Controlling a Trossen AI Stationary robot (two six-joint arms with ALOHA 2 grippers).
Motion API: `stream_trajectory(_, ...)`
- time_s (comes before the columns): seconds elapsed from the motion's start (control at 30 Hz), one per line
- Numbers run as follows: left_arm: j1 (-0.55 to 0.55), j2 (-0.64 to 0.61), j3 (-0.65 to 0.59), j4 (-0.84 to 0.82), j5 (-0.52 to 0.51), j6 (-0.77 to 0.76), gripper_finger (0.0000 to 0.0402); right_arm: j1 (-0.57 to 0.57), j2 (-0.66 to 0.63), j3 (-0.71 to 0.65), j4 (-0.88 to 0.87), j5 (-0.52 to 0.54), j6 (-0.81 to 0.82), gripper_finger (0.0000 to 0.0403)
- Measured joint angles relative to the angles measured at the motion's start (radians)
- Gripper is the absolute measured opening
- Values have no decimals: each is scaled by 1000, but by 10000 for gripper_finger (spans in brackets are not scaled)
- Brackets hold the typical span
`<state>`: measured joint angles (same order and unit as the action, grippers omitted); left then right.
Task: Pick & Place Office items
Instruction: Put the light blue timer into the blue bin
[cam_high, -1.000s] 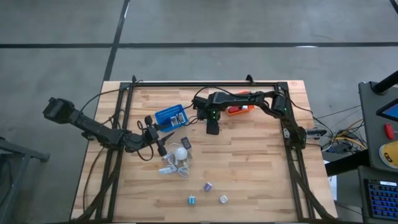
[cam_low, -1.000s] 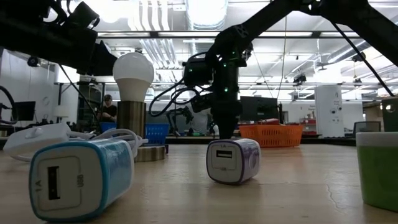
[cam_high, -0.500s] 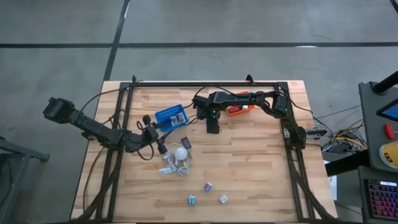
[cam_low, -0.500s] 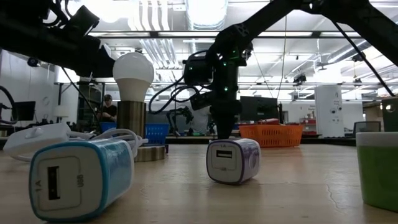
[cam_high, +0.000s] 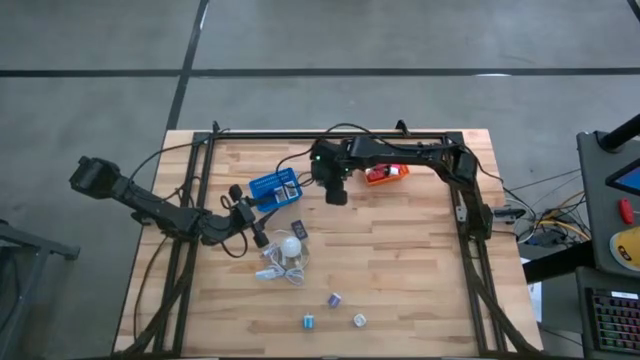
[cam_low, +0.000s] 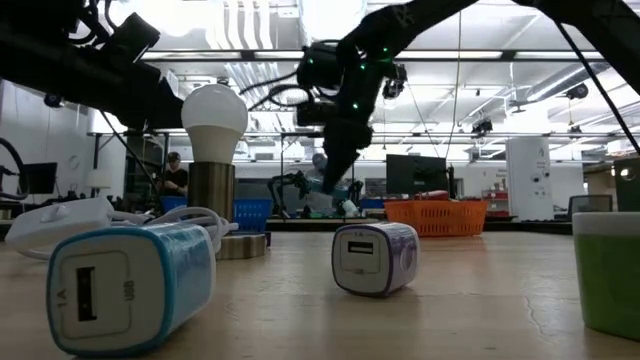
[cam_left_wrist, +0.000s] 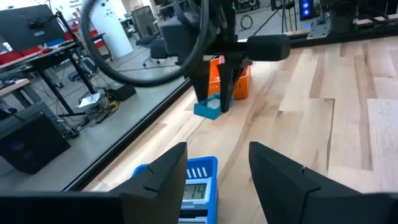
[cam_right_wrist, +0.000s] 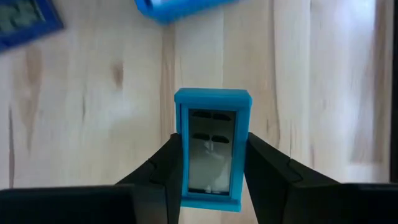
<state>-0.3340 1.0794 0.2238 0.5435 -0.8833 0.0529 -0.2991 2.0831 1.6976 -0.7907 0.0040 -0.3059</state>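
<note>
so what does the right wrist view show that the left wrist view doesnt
Only the right wrist view shows the small blue rectangular frame with a grey window close up, gripped between the right claw. Only the left wrist view shows the orange mesh basket, the open left claw and the room beyond. Both show the wooden table and that blue frame held by the right arm.

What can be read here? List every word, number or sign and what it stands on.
"1A": sideways, left of the port on the blue charger, faint.
"USB": sideways, right of that port, faint.
Purple charger: marks too small to read.
Blue device: dark marks in its window, unreadable.
Small screen in the blue basket: blurred.
</note>
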Motion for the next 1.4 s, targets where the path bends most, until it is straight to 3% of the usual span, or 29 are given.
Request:
stream_trajectory(0.13,0,0,0,-7,-16,4,177,3,2,50,23,-18,-60,123)
stream_trajectory(0.63,-1,-25,0,-38,-56,11,177,-3,42,157,177,-356,-119,123)
stream_trajectory(1.2,-22,-167,-11,-158,-99,-5,177,-54,391,661,-96,-517,-135,123)
stream_trajectory(1.4,-33,-231,-37,-179,-132,-8,177,-74,401,638,-90,-549,-139,123)
